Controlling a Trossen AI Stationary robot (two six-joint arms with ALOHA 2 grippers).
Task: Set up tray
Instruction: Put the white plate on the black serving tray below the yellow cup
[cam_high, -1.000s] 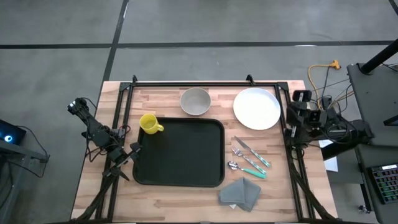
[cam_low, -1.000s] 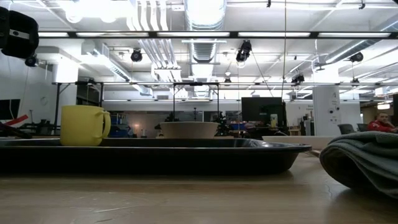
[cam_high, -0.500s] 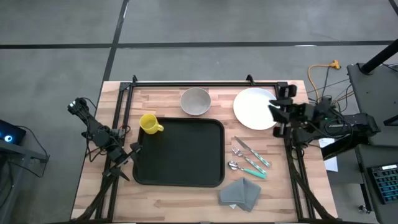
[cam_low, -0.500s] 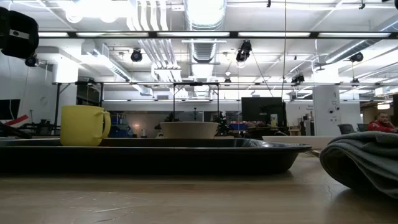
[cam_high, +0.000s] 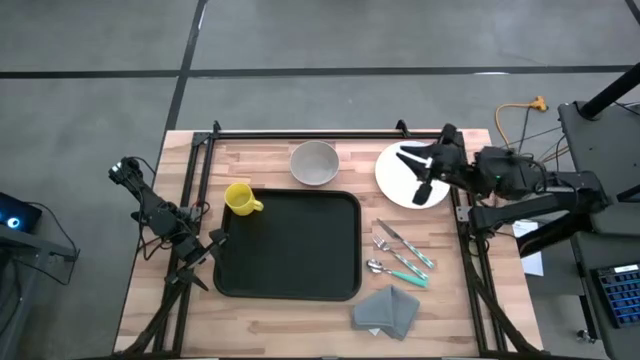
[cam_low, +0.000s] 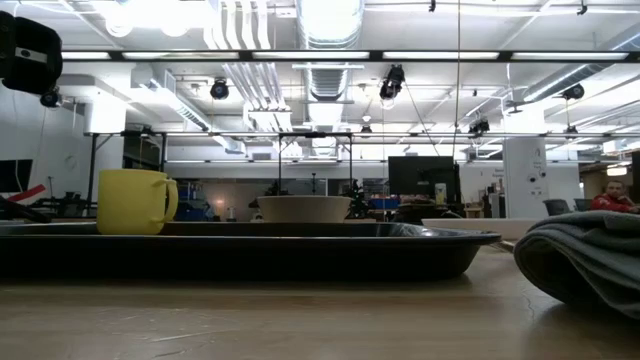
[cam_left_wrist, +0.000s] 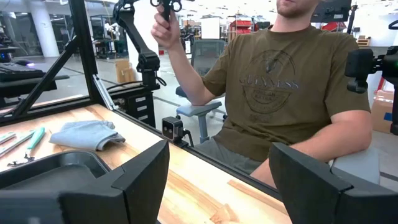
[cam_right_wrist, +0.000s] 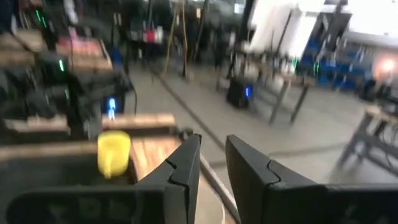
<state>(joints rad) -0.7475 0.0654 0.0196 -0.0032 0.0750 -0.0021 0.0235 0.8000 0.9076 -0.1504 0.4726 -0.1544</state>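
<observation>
The black tray (cam_high: 290, 245) lies flat in the table's middle and shows as a low dark rim in the low view (cam_low: 240, 248). A yellow mug (cam_high: 240, 198) stands in its far left corner, and a grey bowl (cam_high: 314, 162) beyond its far edge. A white plate (cam_high: 440, 180) rests on the wood at the far right. My right gripper (cam_high: 416, 173) hovers nearly closed over the plate, touching nothing. My left gripper (cam_high: 213, 243) waits open by the tray's left edge. Only part of my left gripper shows in the low view.
Cutlery with teal handles (cam_high: 402, 256) lies right of the tray, and a folded grey napkin (cam_high: 388, 310) sits near the near edge. A black frame rail (cam_high: 330, 133) runs along the far edge. A seated person in an olive shirt (cam_left_wrist: 292, 81) is beyond the table.
My right arm has swung out from its folded place at the table's right edge toward the left, and its gripper now stands over the white plate. Nothing on the table has moved.
</observation>
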